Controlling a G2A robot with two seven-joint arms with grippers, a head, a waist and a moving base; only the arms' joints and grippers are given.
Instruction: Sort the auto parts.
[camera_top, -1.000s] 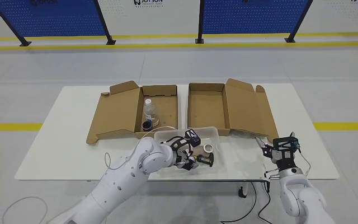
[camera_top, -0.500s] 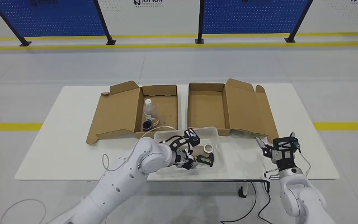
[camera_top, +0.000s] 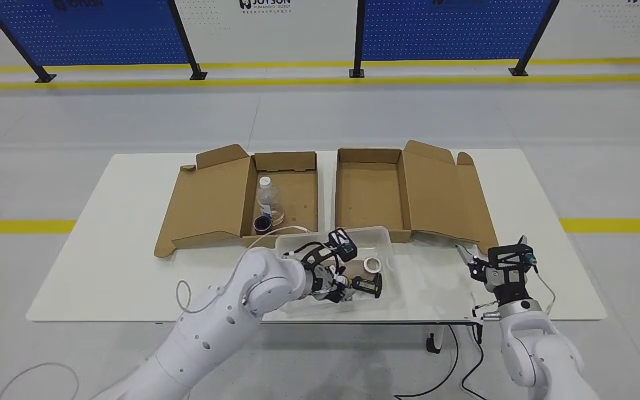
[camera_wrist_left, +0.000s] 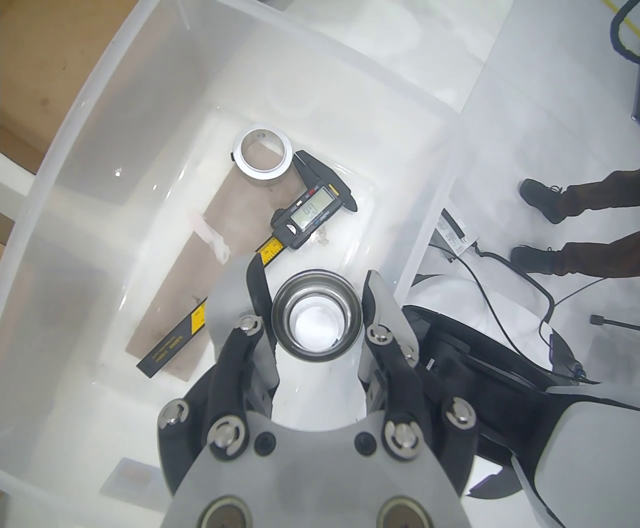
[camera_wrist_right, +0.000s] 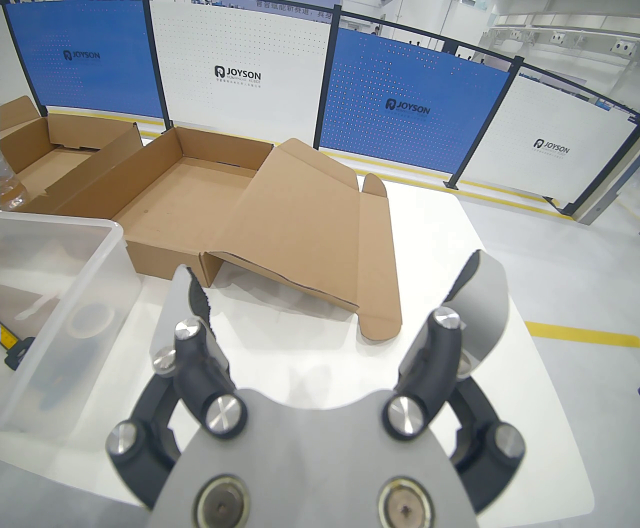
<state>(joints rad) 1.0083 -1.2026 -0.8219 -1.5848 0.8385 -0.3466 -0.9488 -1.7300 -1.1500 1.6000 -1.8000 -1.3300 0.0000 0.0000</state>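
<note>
My left claw (camera_wrist_left: 314, 272) is down inside the clear bin (camera_wrist_left: 435, 165), clamped on the steel sleeve (camera_wrist_left: 287, 325). One pad sits on each side of its outer wall. The sleeve is upright, bore facing my wrist camera. Contact looks made on both sides, though one side is too fine to be sure of.

Handling, my read: a short metal tube, rigid, dense for its size, polished and so slippery. No crush risk, so squeeze firmly. It's round stock on flat pads across the diameter, so it can pivot if I swing fast. Keep the wrist's tilt steady and go slow.

Neighbours: the digital caliper (camera_wrist_left: 310, 207) lies just beyond my fingertips, with its beam passing beneath one finger (camera_wrist_left: 260, 295). The aluminium ring (camera_wrist_left: 262, 156) touches the caliper's head and rests on a brown strip (camera_wrist_left: 200, 260). The caliper display is the fragile bit, so no dragging across it.

Room: the nearest bin wall is just beside the claw. Best exit is straight up, then over the rim. Behind the bin on the counter (camera_top: 120, 250) are two open cardboard boxes. The left box (camera_top: 215, 200) holds a bottle (camera_top: 268, 200). The right box (camera_top: 370, 195) has its lid folded out toward my other arm.

My right claw (camera_wrist_right: 331, 265) has its fingers apart and holds nothing. It hangs over the counter near that lid, apart from the bin.
</note>
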